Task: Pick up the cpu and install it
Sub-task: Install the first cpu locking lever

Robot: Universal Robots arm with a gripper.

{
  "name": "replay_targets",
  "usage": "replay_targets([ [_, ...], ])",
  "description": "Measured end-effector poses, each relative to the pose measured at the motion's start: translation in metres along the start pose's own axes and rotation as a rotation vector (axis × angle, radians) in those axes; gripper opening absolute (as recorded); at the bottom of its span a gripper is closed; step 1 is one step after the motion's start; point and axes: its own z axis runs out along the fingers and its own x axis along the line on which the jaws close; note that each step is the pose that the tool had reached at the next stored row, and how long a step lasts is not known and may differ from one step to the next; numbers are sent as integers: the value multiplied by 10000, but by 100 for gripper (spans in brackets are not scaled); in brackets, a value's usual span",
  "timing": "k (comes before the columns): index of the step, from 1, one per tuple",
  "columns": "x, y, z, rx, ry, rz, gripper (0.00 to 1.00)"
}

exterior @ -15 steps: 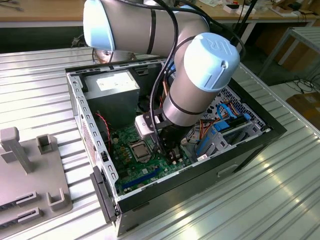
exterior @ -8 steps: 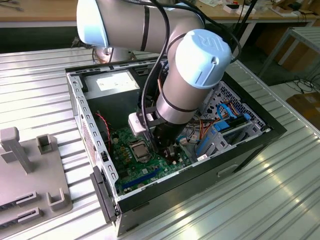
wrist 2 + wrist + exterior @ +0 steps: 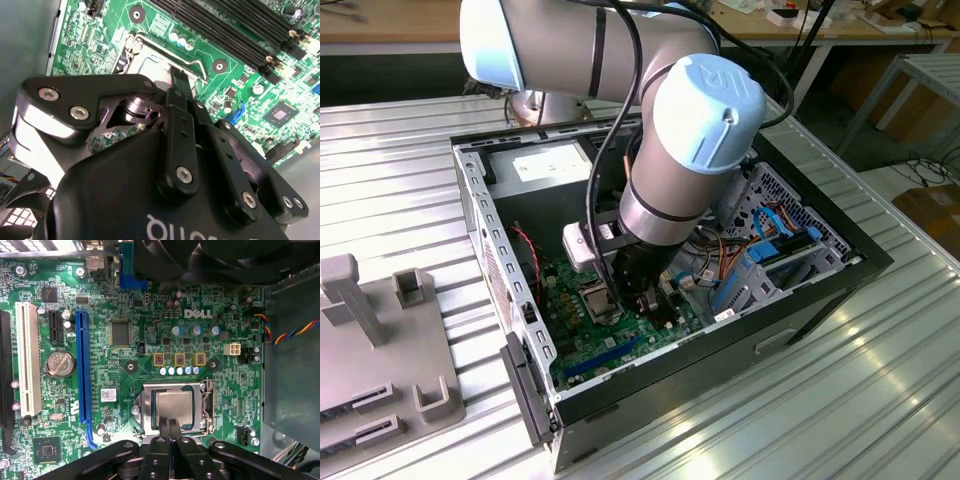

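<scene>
Exterior view: the arm is reaching down into the open computer case [image 3: 480,200] on the ribbed metal tabletop [image 3: 880,380], its gripper [image 3: 638,292] hanging just above the motherboard [image 3: 610,340] beside the socket [image 3: 595,296].
Second wrist view: the gripper's fingers [image 3: 181,85] are lying pressed together, clasping nothing, the tips pointing at the socket's edge.
First wrist view: the cpu [image 3: 174,407] is sitting flat inside the metal-framed socket [image 3: 172,407], with the closed fingertips touching or just over its near edge.
Progress: the chip is looking seated; I cannot tell whether the retention lever [image 3: 210,407] is fully latched.
</scene>
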Motion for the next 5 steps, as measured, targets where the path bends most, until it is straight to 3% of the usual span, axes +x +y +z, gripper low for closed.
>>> replay_targets([
  [5, -1, 7, 0, 0, 0, 1, 11],
])
